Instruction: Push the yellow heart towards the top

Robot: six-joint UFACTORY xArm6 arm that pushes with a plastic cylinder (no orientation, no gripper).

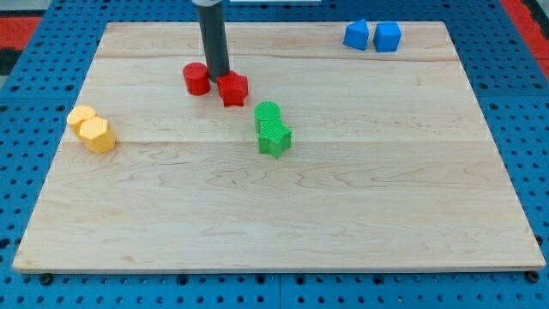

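Observation:
The yellow heart [81,117] lies near the board's left edge, touching a yellow hexagonal block [98,135] just below and to its right. My tip [220,75] stands near the view's top centre, between the red cylinder [196,78] on its left and the red star-like block [232,88] on its right, close to both. The tip is far to the right of the yellow heart.
A green cylinder [268,114] and a green star-like block [274,137] sit together at the centre. Two blue blocks [357,34] [388,37] sit at the top right. The wooden board [274,215] lies on a blue pegboard.

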